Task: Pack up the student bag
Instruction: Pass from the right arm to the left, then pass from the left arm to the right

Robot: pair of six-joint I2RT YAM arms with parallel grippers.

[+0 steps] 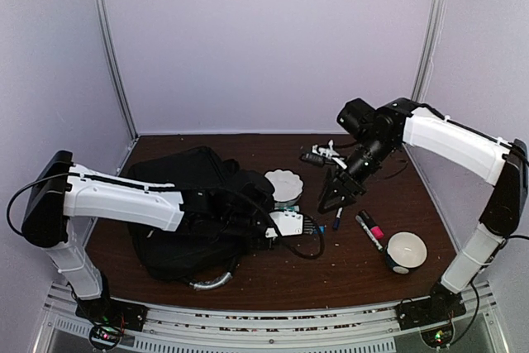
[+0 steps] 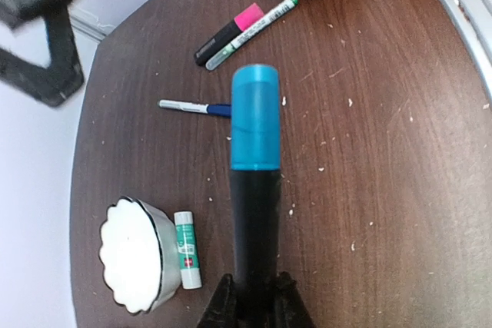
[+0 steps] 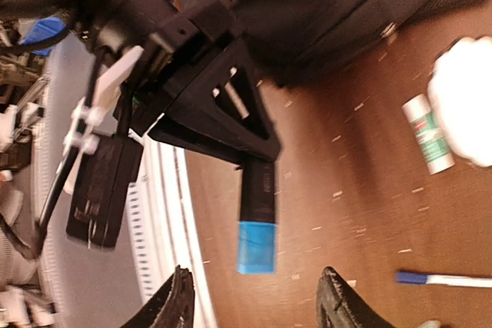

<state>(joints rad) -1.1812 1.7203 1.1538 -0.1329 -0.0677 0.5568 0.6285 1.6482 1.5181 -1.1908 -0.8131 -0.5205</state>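
The student bag (image 1: 178, 204), a big black backpack, lies on the left of the table under my left arm; its dark fabric fills the top of the right wrist view (image 3: 330, 5). My left gripper (image 2: 255, 306) is shut on the black barrel of a marker with a blue cap (image 2: 255, 117), which points away from the bag just above the table. In the top view that gripper (image 1: 307, 226) sits just right of the bag. My right gripper (image 3: 257, 301) stands open a little beyond the blue cap (image 3: 256, 247), touching nothing, and shows in the top view (image 1: 332, 198) too.
Beside the bag are a white scalloped bowl (image 1: 283, 183) and a glue stick (image 2: 187, 250). A blue pen (image 2: 192, 107), a pink highlighter (image 2: 231, 28) and a green-capped marker (image 2: 254, 32) lie further right. A round bowl, white inside and dark outside, sits near the right arm's base.
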